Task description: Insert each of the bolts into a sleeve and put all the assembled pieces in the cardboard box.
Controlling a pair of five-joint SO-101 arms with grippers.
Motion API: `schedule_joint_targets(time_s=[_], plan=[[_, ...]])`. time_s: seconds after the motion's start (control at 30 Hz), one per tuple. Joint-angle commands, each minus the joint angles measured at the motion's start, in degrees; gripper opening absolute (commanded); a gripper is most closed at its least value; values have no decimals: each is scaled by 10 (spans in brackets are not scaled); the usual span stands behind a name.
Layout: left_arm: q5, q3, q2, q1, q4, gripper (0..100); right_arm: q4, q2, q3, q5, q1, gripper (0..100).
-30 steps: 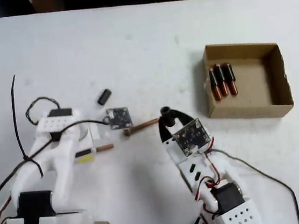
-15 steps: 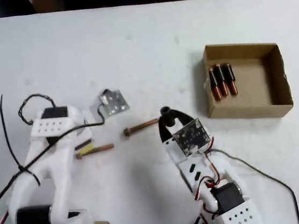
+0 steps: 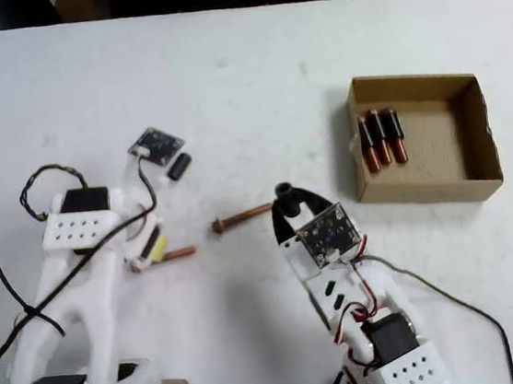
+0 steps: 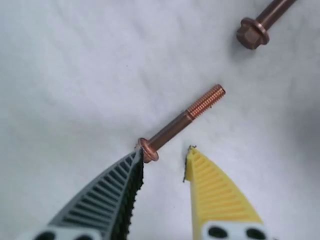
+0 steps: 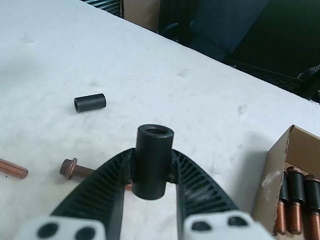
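Note:
My left gripper point(image 4: 164, 155) is open low over the table, its grey and yellow fingertips on either side of the head of a copper bolt point(image 4: 180, 120). From above, this gripper point(image 3: 145, 255) sits at the bolt point(image 3: 173, 254) left of centre. A second bolt point(image 3: 241, 217) lies to its right, its head point(image 4: 252, 32) near my left gripper. My right gripper point(image 5: 152, 172) is shut on a black sleeve point(image 5: 154, 160), held upright near the table's middle point(image 3: 283, 192). A loose black sleeve point(image 3: 179, 166) lies behind the bolts. The cardboard box point(image 3: 424, 193) at right holds three assembled pieces point(image 3: 381, 139).
Black cables point(image 3: 42, 184) loop off the left arm near the table's left side. The box wall point(image 5: 280, 165) stands close to the right of my right gripper. White tabletop point(image 3: 243, 73) stretches open toward the back.
The left wrist has swung so its camera board moved back and to the left, uncovering the loose sleeve. The bolt at its fingers has not moved. The right arm has not moved.

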Motion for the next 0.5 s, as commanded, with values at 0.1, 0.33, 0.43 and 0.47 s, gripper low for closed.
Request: schedule_joint_targets(time_s=[0.1,0.33,0.43,0.47], plan=[[63,-27,-24,0,53,164,2,-1,13,-3,4,17],[221,-71,-20,31,87,166,2,-1,13,-3,2,17],[273,-93,-19,58,135,166,2,-1,13,-3,2,17],[290,-96,-19,65,143,166,2,-1,13,-3,2,17]])
